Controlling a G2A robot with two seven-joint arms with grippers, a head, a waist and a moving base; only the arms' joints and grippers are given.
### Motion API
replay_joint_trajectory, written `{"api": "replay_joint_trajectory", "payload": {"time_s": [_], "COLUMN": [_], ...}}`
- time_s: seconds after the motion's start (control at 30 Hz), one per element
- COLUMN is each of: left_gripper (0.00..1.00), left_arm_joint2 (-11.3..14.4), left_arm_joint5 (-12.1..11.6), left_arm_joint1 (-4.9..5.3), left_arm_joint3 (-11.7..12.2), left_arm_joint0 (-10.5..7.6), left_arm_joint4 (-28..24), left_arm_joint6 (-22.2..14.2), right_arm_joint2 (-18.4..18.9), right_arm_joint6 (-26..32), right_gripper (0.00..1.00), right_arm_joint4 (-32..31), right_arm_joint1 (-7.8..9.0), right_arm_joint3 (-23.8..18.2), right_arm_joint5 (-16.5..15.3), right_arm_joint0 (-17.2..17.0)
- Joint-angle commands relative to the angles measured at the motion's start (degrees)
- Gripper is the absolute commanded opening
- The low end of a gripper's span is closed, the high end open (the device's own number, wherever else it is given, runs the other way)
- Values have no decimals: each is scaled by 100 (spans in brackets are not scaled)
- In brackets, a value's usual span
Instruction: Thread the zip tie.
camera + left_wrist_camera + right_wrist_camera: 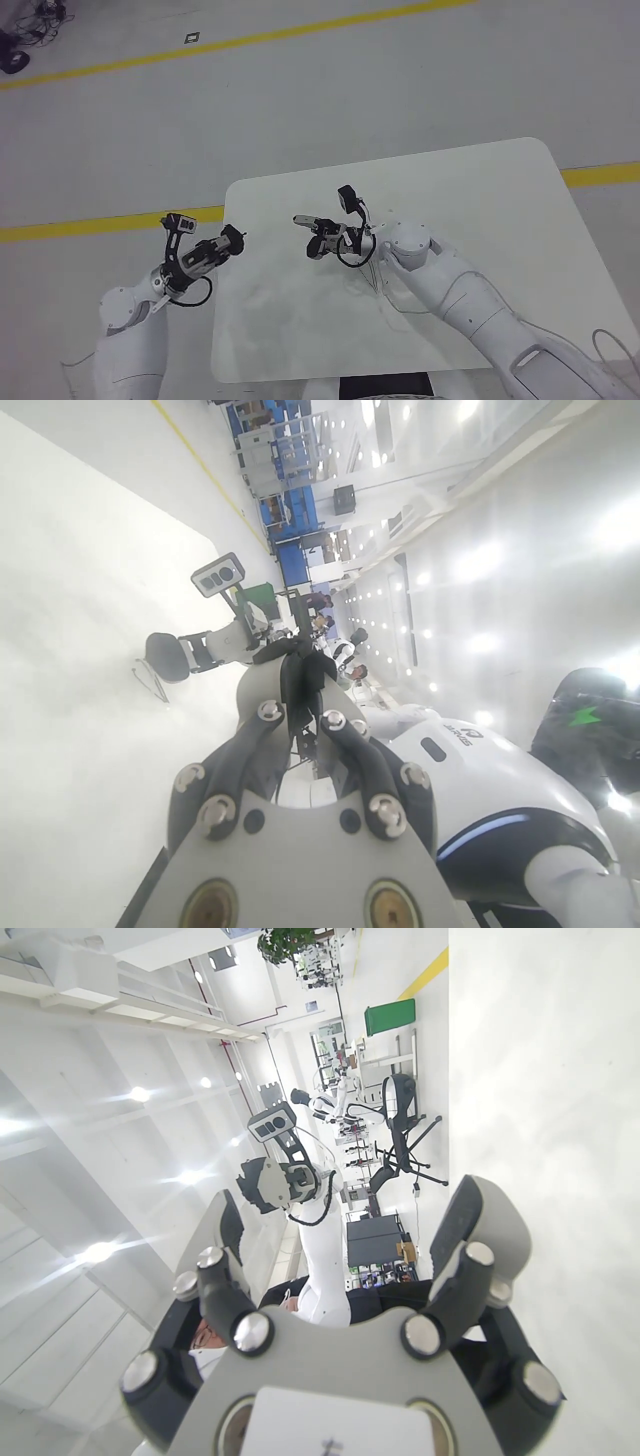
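My right arm's thin cable hangs over the white table (480, 220); in the top view it shows as a faint line (380, 288) beside the right forearm. My right gripper (345, 1223) hangs open above the table's middle (306, 236), with nothing between its fingers. It is off the cable, which hangs nearer the robot's side of the table. My left gripper (300, 662) is held in the air over the table's left edge (236, 239). Its black pads are pressed together and I see nothing between them. The two grippers point at each other across a gap.
Bare table stretches to the far and right sides. The left edge of the table (222, 260) runs just under the left gripper. Grey floor with yellow lines (250, 40) surrounds the table.
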Motion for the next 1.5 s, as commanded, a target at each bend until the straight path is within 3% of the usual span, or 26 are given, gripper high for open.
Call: {"api": "replay_joint_trajectory", "payload": {"time_s": [0.0,0.13,0.2,0.37,0.47,0.67,0.73,1.07,1.13,1.4,1.47], "left_gripper": [0,0,0,0,0,0,0,0,0,0,0], "left_arm_joint2": [-18,-18,-18,-18,-18,-18,-18,-18,-18,-18,-18], "left_arm_joint5": [0,0,0,0,0,0,0,0,0,0,0], "left_arm_joint1": [-20,-20,-20,-20,-20,-20,-20,-20,-20,-20,-20], "left_arm_joint3": [17,17,17,17,17,17,17,17,17,17,17], "left_arm_joint0": [-7,-7,-7,-7,-7,-7,-7,-7,-7,-7,-7], "left_arm_joint4": [9,9,9,9,9,9,9,9,9,9,9], "left_arm_joint6": [-24,-24,-24,-24,-24,-24,-24,-24,-24,-24,-24], "right_arm_joint2": [0,2,1,-13,17,-32,-7,-8,-35,18,-47], "right_arm_joint6": [0,-47,-116,-45,183,727,898,873,903,2366,2854], "right_gripper": [100,100,100,100,100,100,100,100,100,100,100], "right_arm_joint4": [0,-33,-348,-1483,-1872,-3281,-3396,-3405,-3730,-5236,-5521], "right_arm_joint1": [0,4,44,202,290,519,576,577,617,895,944], "right_arm_joint3": [0,-31,-175,-851,-1236,-2059,-2333,-2344,-2462,-3338,-3417], "right_arm_joint5": [0,-9,101,739,1032,1914,1822,1806,1765,2030,1918], "right_arm_joint0": [0,-12,19,92,33,-104,-239,-245,-228,-97,-1]}}
